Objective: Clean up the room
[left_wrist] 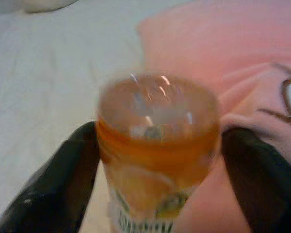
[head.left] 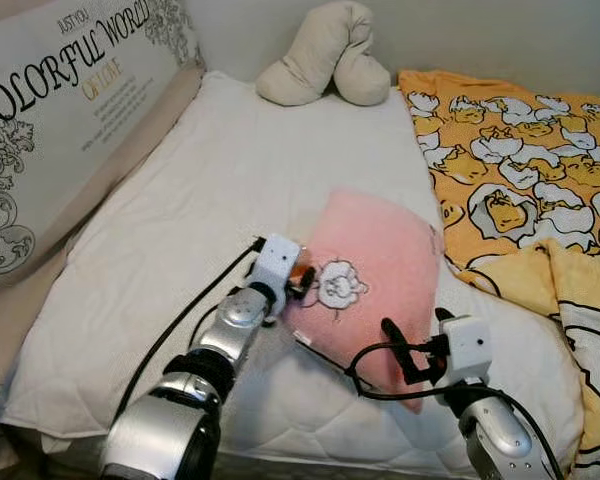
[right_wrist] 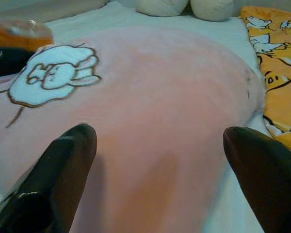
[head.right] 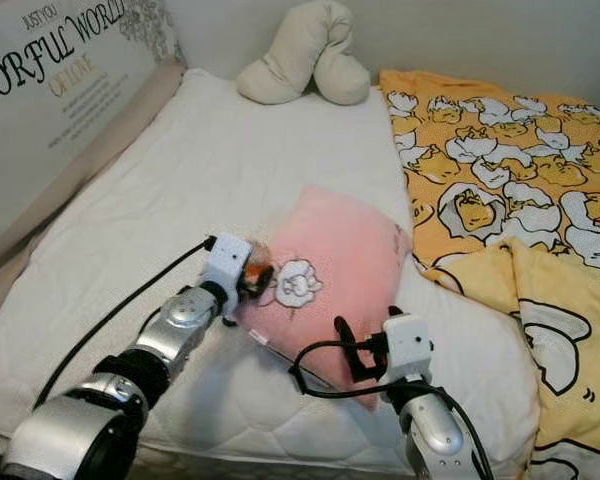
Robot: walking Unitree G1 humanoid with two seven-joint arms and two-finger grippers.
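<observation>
My left gripper pinches an orange bottle at the pink pillow's left edge, mid-mattress. My right gripper has its fingers spread at the pillow's near corner, toward the mattress's front edge.

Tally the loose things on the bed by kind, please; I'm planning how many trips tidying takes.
Pillows: 2, a pink one and a long printed one
Blankets: 1, yellow
Neck pillows: 1, beige
Bottles: 1, orange, held in the left gripper
Total: 5
</observation>
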